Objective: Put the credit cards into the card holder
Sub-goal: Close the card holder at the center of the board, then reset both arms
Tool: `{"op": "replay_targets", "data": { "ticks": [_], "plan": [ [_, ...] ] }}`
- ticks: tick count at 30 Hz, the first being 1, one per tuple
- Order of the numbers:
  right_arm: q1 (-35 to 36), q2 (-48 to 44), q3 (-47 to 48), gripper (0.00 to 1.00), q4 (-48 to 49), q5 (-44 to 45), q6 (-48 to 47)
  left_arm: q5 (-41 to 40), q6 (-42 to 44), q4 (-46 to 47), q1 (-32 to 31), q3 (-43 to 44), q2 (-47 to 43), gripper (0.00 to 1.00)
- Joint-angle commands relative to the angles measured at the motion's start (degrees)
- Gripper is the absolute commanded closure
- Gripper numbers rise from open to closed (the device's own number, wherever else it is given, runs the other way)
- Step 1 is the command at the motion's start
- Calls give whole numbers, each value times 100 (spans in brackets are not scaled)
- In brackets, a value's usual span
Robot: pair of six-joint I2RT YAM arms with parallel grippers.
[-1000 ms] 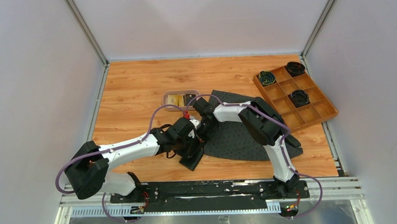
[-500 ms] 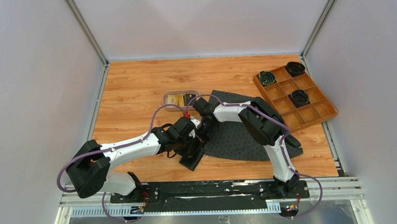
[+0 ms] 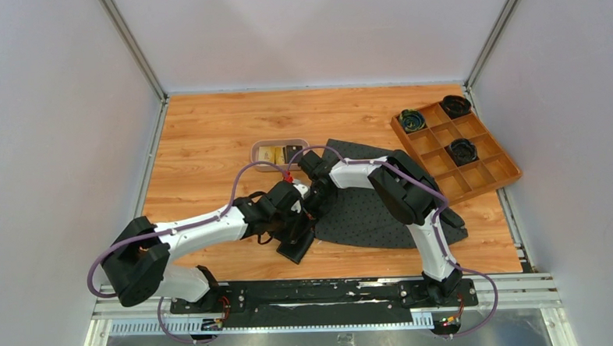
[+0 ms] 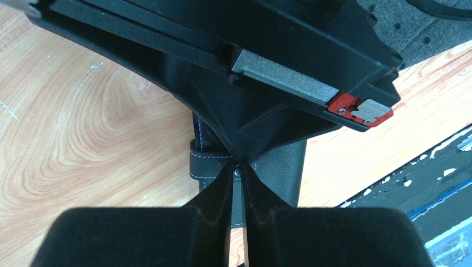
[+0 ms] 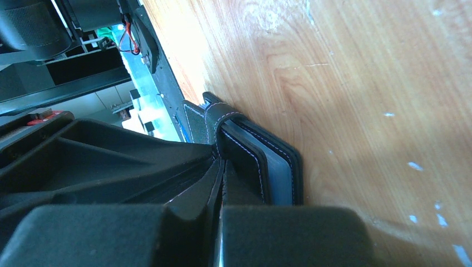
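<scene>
The black card holder (image 3: 295, 250) lies on the wood near the front edge of the table. In the right wrist view it (image 5: 253, 158) is seen from the side, with a pale blue-grey credit card (image 5: 280, 172) between its covers. My right gripper (image 3: 313, 209) (image 5: 219, 167) is shut on a stitched flap of it. My left gripper (image 3: 295, 225) (image 4: 238, 167) is shut, its tips down at the snap tab (image 4: 209, 164); nothing shows in the thin gap between the fingers. A gold credit card (image 3: 267, 154) and a black one (image 3: 293, 152) lie in the pinkish tray (image 3: 279, 142).
A dark perforated mat (image 3: 367, 209) lies under the right arm. An orange-brown compartmented box (image 3: 487, 173) with black round parts stands at the back right. The black base rail (image 3: 324, 293) runs along the front edge.
</scene>
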Motion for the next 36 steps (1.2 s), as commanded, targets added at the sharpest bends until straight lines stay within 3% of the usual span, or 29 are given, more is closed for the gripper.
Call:
{"op": "replay_targets", "data": {
  "ticks": [1, 24, 27, 36],
  "plan": [
    [170, 163, -93, 100, -150, 620, -187, 15, -51, -168, -59, -303, 94, 92],
    [169, 145, -79, 100, -158, 605, -198, 80, -220, 279, -10, -796, 194, 93],
    [167, 72, -34, 99, -165, 560, -297, 83, -248, 260, -2, -678, 66, 88],
    [-69, -497, 287, 67, -548, 523, -1053, -171, -117, -236, 77, 364, -743, 59]
  ]
}}
